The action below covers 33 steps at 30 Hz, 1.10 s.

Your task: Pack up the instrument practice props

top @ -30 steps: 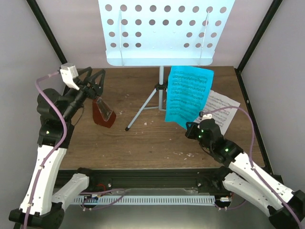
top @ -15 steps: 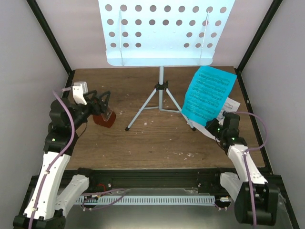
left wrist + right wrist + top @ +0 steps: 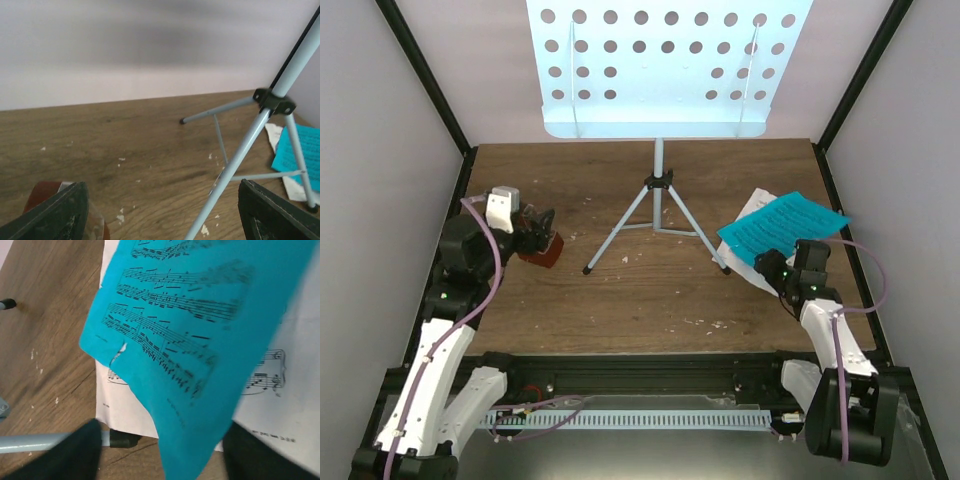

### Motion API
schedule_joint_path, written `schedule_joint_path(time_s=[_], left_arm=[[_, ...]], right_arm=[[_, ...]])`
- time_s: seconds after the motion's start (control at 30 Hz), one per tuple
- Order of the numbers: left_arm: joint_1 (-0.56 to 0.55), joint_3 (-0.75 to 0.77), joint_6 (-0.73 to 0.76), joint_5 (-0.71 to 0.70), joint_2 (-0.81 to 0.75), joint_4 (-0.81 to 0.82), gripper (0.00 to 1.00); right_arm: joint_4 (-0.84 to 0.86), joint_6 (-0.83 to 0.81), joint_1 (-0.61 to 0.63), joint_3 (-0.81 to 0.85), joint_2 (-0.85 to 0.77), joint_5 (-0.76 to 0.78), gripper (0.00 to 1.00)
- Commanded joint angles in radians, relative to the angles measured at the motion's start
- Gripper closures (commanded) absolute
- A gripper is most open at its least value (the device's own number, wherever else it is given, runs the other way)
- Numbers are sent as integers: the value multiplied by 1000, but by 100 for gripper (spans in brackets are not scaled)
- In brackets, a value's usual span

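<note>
The pale blue perforated music stand (image 3: 660, 70) rises on its thin tripod (image 3: 658, 190) at the back centre. The red-brown metronome (image 3: 545, 251) sits on the table at the left. My left gripper (image 3: 540, 237) hangs over it, open. In the left wrist view the metronome (image 3: 42, 195) lies against the left finger, with bare wood between the wide jaws of the gripper (image 3: 167, 220). The blue sheet (image 3: 790, 222) droops over the white sheet (image 3: 752, 205) at the right. My right gripper (image 3: 772, 262) is open, and the blue sheet's (image 3: 200, 315) lower corner hangs loose in the gap.
A tripod leg (image 3: 240, 150) crosses the left wrist view, close to the right finger. Another leg's black foot (image 3: 120, 438) rests at the white page's (image 3: 280, 405) near edge. Black frame posts (image 3: 420, 70) and pale walls close in the wooden table (image 3: 650, 290).
The right arm swung right and lowered the blue sheet onto the white page, then its jaws parted. The left gripper drew back and down and opened wider.
</note>
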Motion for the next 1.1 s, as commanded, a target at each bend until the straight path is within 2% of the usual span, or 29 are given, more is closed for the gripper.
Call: schedule_joint_path(time_s=[0.0,0.13,0.2,0.27,0.3,0.4,0.53,0.63,0.77,0.87,1.07], left_arm=[[-3,-62,56,-23,-3,77,17],[-3,-106,72,-14,0,113,17],[-3,-99,85,-45,-1,92,17],[-3,-103,90,-72,-10,84,17],[-3,-107,91,-82,-17,82,17],[-3,-120,92,-94,-31,78,17],[-10,-120,92,-89,-31,66,17],[-15,-118,95,-84,-39,59,17],[-22,-124,88,-94,-52,54,17],[-43,-126,89,-92,-53,54,17],[-74,-114,99,-92,-29,33,17]], right_arm=[[-90,-33,-9,60,-62,55,17],[-147,-56,-9,124,-137,32,11],[-118,-72,-9,136,-174,-65,10],[-22,-79,-8,121,-209,-228,11],[54,-74,-4,104,-221,-361,13],[281,-70,31,74,-211,-552,13],[424,-159,154,102,-140,-554,13],[469,-248,227,140,-58,-516,12],[503,-343,252,170,29,-459,12],[565,-383,258,168,115,-485,12],[547,-546,347,282,306,-456,14]])
